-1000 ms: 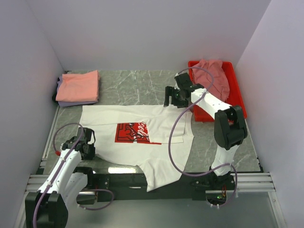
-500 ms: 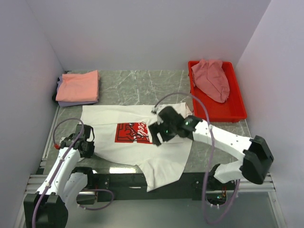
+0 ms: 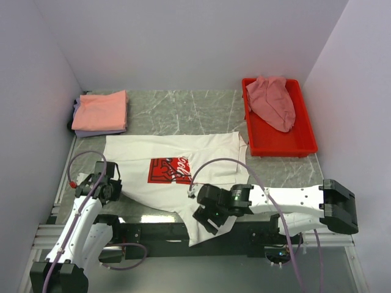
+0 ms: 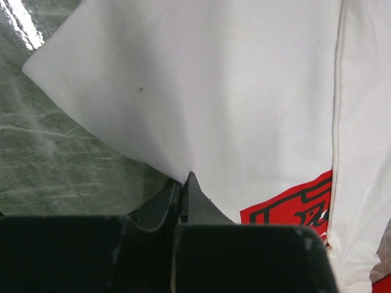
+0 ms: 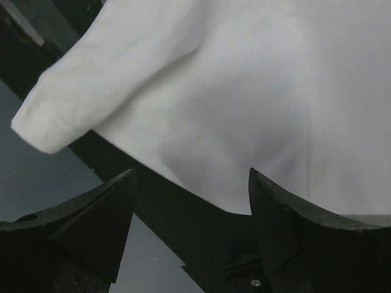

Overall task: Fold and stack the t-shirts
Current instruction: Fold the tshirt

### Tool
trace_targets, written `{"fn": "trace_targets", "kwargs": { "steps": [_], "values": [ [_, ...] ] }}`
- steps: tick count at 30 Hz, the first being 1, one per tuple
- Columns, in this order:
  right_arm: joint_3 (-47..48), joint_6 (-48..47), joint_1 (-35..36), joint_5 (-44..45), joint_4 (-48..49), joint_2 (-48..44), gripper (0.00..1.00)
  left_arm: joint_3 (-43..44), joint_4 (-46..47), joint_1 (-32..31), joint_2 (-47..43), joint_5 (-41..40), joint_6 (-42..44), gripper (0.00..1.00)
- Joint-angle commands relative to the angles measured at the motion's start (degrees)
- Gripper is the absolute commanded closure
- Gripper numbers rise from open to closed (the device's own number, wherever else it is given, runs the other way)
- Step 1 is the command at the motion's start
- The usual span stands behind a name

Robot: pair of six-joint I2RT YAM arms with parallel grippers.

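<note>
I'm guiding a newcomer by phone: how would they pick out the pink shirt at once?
At the far right corner of the table sits a red tray. The dusty-pink t-shirt lies crumpled inside it, the only shirt in a container, unlike the white t-shirt spread flat and the folded stack at far left.

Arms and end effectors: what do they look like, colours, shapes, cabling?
White links with black joints on the left arm and right arm, a lavender cable looping along each. The left end effector and right end effector are black, with two wedge-shaped fingers.
</note>
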Motion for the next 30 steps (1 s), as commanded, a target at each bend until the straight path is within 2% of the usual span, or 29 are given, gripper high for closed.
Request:
{"fn": "trace_targets", "kwargs": {
  "steps": [1, 2, 6, 8, 14, 20, 21, 25, 28, 30],
  "values": [
    [-0.79, 1.15, 5.37, 0.83, 1.3, -1.58, 0.21, 0.13, 1.94, -0.16, 0.2, -0.1, 1.93, 1.0],
    [-0.79, 1.15, 8.34, 1.0, 1.92, -1.15, 0.21, 0.13, 1.86, -0.16, 0.73, -0.1, 2.1, 1.0],
    [1.92, 0.36, 11.88, 0.73, 3.51, 2.8, 0.22, 0.04, 2.47, -0.16, 1.7, 0.08, 2.46, 1.0],
    [3.42, 0.18, 13.55, 3.28, 2.8, 5.95, 0.22, -0.22, 2.56, -0.16, 1.44, 0.08, 2.19, 1.0],
    [5.19, 0.97, 14.62, 4.7, 2.54, 11.85, 0.26, -0.66, 2.65, -0.16, -0.49, -0.45, 1.84, 1.0],
    [4.31, 2.02, 14.62, 4.43, 3.94, 13.09, 0.35, -0.66, 2.65, -0.16, -0.5, -0.27, 1.75, 1.0],
    [3.96, 2.11, 14.62, 4.43, 4.12, 13.18, 0.39, -0.58, 2.39, -0.16, -0.41, -0.53, 1.58, 1.0],
    [3.26, 3.43, 14.62, 5.57, 4.39, 12.4, 0.68, -0.31, 2.03, -0.16, -0.67, -0.54, 1.4, 1.0],
    [2.47, 5.18, 14.27, 8.38, 3.6, 11.25, 0.82, -0.57, 2.12, -0.16, -1.11, -0.18, 1.31, 1.0],
    [2.2, 5.98, 13.39, 9.26, 3.07, 10.02, 0.86, -0.66, 2.12, -0.16, -1.2, -0.1, 1.22, 1.0]
  ]
}}
